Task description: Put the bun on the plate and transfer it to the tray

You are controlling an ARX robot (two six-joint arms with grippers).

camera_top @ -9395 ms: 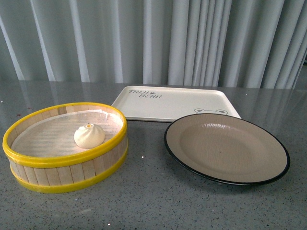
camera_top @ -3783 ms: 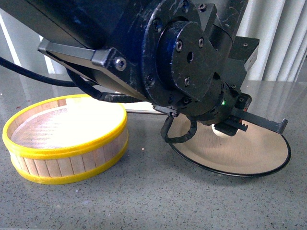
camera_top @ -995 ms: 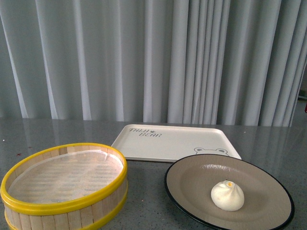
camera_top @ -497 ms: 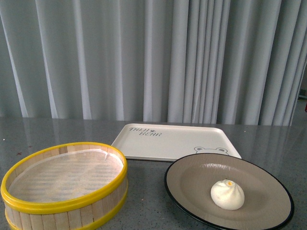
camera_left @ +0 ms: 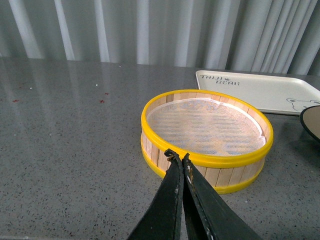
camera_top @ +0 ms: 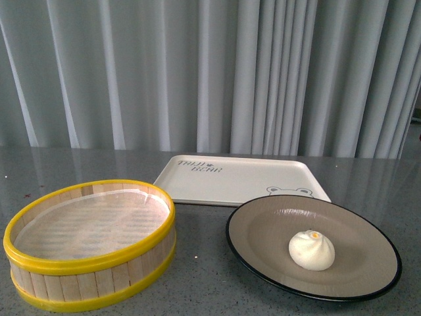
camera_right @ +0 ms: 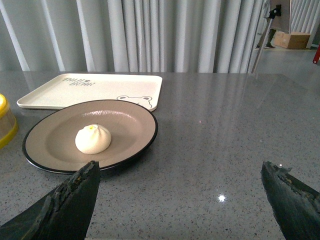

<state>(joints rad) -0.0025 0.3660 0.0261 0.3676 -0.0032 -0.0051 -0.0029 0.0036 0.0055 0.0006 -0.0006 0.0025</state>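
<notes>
While R gripper [camera_right: 178, 167] gapes wide, bun [camera_right: 93, 139] sits on plate [camera_right: 131, 125] ahead, untouched.

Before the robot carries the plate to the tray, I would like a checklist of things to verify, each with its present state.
1. The bun sits on the plate: ok.
2. The tray has room, nothing lies on it: ok.
3. The right gripper is open and faces the plate: ok.
4. The left gripper is shut, near the steamer basket, away from the plate: ok.
5. Gap between plate rim and tray edge: cannot tell; they overlap in the views.
6. Gap between steamer basket and plate: ok.
</notes>
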